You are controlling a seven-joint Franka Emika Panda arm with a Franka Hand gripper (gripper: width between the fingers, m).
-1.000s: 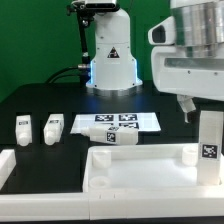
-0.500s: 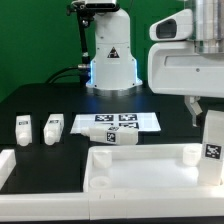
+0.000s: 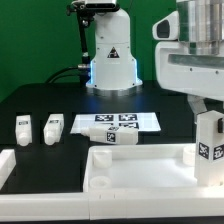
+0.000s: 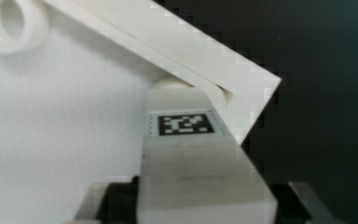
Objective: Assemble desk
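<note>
My gripper [image 4: 208, 196] is clamped on a leg [image 4: 197, 150], upright; it stands in the tabletop's [image 3: 140, 175] corner, at the exterior view's right; so I reckon this is the leg-fitting step; next, I'd say, keep turning it to screw it into the corner's mounting spot; a tilt could jam it.

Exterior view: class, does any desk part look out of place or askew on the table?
Yes. The middle leg lies skewed on the table between the marker board and the tabletop. The leftmost leg and the next leg sit squarely side by side. Nothing looks damaged.
</note>
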